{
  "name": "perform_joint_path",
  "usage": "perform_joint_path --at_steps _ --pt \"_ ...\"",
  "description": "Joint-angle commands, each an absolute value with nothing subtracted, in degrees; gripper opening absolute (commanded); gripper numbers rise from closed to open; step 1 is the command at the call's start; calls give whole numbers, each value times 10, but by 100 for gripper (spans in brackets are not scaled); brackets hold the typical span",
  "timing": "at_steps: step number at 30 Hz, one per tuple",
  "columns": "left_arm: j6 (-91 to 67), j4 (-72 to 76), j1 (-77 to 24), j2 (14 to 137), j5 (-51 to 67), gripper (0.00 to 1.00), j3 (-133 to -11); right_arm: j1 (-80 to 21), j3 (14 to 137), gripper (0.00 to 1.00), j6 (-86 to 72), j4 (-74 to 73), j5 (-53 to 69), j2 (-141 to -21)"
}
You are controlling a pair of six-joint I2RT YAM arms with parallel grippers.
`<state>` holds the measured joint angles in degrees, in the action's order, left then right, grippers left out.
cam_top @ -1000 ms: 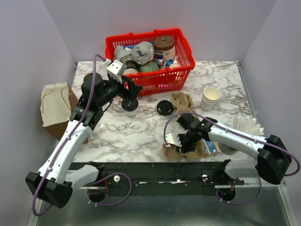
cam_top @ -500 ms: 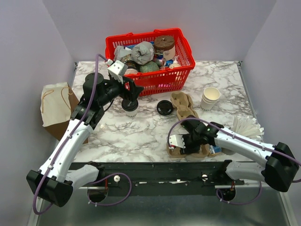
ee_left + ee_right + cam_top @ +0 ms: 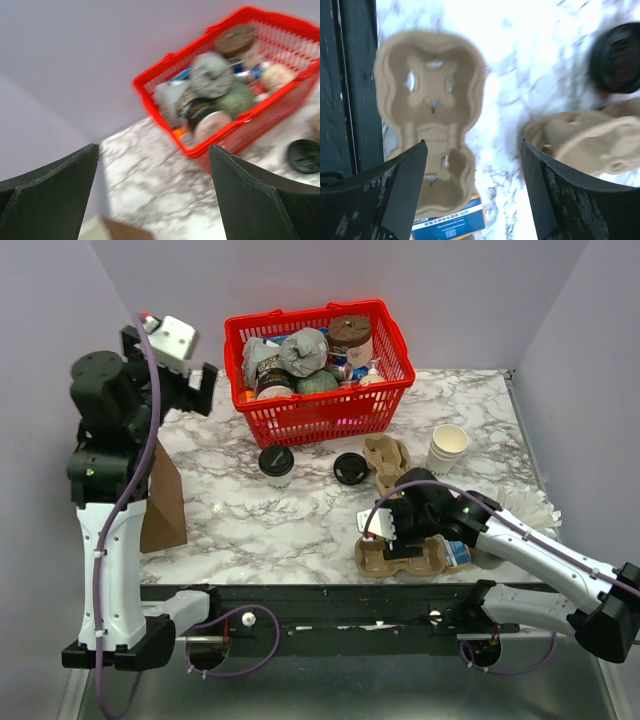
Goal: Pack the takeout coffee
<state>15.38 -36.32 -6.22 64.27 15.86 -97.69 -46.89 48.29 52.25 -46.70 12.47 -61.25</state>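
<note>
I see the takeout coffee (image 3: 276, 465) standing on the table (image 3: 300, 525), not yet in the cup carrier (image 3: 427, 85); my left gripper (image 3: 153, 150) and right gripper (image 3: 472, 145) both gape empty.

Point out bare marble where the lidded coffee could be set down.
Bare marble lies between the brown paper bag, the white black-lidded paper cup and the near cardboard cup carrier; also behind the stacked cream cups. Crowded front-right.

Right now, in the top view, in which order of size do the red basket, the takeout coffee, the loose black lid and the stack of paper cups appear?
1. red basket, clearly the largest
2. stack of paper cups and takeout coffee: too alike to rank
3. loose black lid, the smallest
</note>
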Motion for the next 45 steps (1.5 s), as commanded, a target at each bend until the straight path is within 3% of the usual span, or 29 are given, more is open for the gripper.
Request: perform_joint_path --at_steps 1,6,11,25,29,36,39,40,43,45 --pt "203 -538 57 685 102 99 -1078 -467 556 84 448 -464 170 -633" --pt "174 -636 139 760 16 98 -1179 -465 610 84 405 -427 202 -663" --pt "181 -692 230 773 -47 97 -1184 -458 629 84 377 -405 198 -668" --pt "178 -706 329 765 -58 91 -995 -452 664 83 366 -411 202 -715" --pt "143 -722 351 805 -52 88 -1002 -450 671 83 368 -415 202 -720" --pt "134 -738 359 838 -20 77 -995 -449 656 83 367 -409 200 -708" --pt "146 -747 359 840 -20 67 -987 -448 651 83 364 -406 199 -706" --pt "151 -753 359 842 -16 58 -986 -448 651 83 364 -406 199 -705" --pt "155 -756 359 840 -11 45 -996 -448 652 83 368 -408 196 -705" --pt "157 -754 358 833 -12 42 -1000 -448 654 83 370 -410 196 -708"
